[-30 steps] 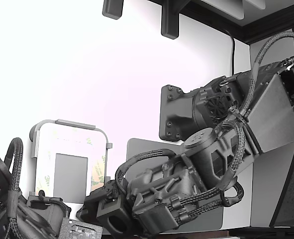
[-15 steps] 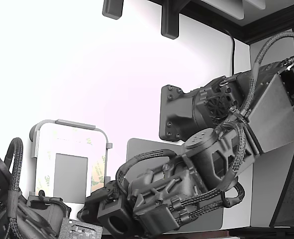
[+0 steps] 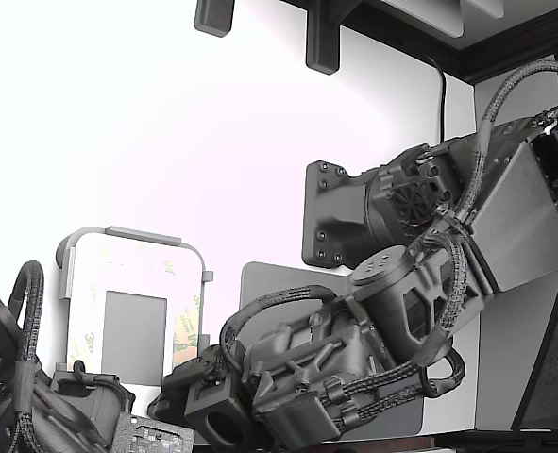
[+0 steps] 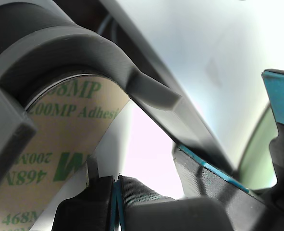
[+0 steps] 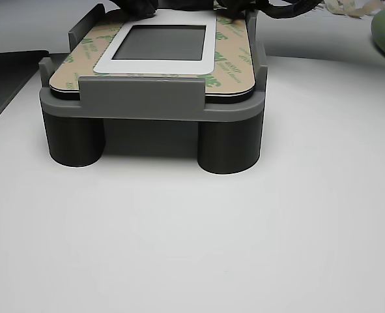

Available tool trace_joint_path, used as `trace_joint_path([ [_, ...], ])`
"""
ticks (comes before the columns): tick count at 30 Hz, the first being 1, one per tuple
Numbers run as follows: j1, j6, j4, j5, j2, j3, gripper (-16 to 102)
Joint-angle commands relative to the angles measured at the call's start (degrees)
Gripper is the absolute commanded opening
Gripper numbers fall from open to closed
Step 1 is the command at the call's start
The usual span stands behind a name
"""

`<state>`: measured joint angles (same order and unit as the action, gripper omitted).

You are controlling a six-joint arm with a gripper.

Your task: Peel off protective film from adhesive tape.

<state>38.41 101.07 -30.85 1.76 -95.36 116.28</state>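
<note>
Film (image 4: 60, 144), pale yellow with green print, filled the left part of the wrist view close up, lying along the edge of the panel under a corner of the grey fixture (image 4: 84, 53); the gripper (image 4: 117, 192) had its tips pressed together at that strip's edge, though whether they pinched it could not be told. Only the other view showed the whole fixture (image 5: 153, 104) standing on the white table (image 5: 192, 235), the film (image 5: 234, 55) flat along the panel's side. The exterior view showed the strip (image 3: 186, 330) beside the arm's wrist (image 3: 297, 368).
</note>
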Motion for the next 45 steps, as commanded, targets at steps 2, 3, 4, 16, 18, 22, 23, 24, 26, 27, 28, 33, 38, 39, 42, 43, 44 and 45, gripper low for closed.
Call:
trace_joint_path([
  [2,-0.3,0.1,0.2,0.0,-1.1,-1.8,-11],
  [3,-0.3,0.1,0.2,0.0,-1.1,-1.8,-11],
  [4,-0.3,0.1,0.2,0.0,-1.1,-1.8,-11],
  [16,-0.3,0.2,0.2,0.3,-1.4,-1.5,-11],
  [18,-0.3,0.3,0.2,0.3,-1.5,-1.5,-11],
  [22,-0.3,0.3,-0.4,0.4,-1.5,-2.0,-11],
  [23,-0.3,0.3,-0.4,0.4,-1.5,-2.1,-11],
  [24,-0.3,0.3,-0.4,0.4,-1.5,-2.1,-11],
  [26,-0.3,0.2,-0.4,0.4,-1.5,-2.1,-11],
  [27,-0.3,0.2,-0.4,0.4,-1.5,-2.1,-11],
  [28,-0.3,0.2,-0.4,0.4,-1.5,-2.2,-11],
  [33,-0.3,0.2,-0.5,0.4,-1.5,-2.4,-11],
  [38,-0.3,0.1,-0.5,0.4,-1.5,-2.5,-11],
  [39,-0.3,0.1,-0.5,0.4,-1.5,-2.5,-11],
  [42,-0.3,0.0,-0.4,0.4,-1.5,-2.4,-11],
  [43,-0.3,0.0,-0.4,0.4,-1.5,-2.4,-11],
  [44,-0.3,0.0,-0.4,0.4,-1.5,-2.4,-11],
  [45,-0.3,0.0,-0.5,0.4,-1.5,-2.5,-11],
])
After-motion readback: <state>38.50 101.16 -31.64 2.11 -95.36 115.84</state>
